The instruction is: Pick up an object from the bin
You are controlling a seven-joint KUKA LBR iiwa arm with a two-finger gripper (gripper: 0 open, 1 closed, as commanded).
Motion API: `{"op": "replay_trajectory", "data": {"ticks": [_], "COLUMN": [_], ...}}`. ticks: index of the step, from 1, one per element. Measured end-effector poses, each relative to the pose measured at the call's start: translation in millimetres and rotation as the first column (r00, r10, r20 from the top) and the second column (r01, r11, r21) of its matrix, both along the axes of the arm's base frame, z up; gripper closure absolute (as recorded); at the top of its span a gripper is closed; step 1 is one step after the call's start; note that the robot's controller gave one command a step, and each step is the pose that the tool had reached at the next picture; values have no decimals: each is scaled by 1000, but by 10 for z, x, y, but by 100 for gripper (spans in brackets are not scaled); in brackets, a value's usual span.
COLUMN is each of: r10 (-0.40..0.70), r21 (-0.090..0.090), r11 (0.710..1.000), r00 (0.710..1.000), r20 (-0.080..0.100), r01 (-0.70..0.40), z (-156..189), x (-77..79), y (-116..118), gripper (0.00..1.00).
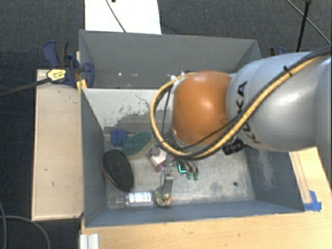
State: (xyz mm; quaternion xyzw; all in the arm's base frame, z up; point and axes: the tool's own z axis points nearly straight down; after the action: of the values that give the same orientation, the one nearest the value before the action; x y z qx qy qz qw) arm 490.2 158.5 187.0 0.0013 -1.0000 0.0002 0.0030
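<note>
Could knock small clear bottle [136, 197] along bin wall [218, 211] with gripper [165, 195], opening impossible to tell, just beside it.

You have one camera, set above the bin [98, 139] and a little to one side. It looks down and slightly across, so you see the inner faces of the far and left walls, with the near wall's top edge along the bottom. It sits near enough that carpet [31, 25] shows at top and left. The arm [280, 102] enters from the right, and its orange cover [199, 110] hides the middle of the bin floor.
</note>
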Motion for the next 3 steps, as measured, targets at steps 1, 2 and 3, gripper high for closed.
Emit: {"op": "replay_trajectory", "data": {"ticks": [1,2,3], "r10": [243,442,635], "r21": [1,-1,-1], "r11": [970,897,772], "r00": [970,897,772], "r20": [9,7,7], "r01": [-243,-442,-636], "z": [-948,-1167,-1163], "x": [940,908,975], "y": [576,-216,-862], "gripper": [0,0,0]}}
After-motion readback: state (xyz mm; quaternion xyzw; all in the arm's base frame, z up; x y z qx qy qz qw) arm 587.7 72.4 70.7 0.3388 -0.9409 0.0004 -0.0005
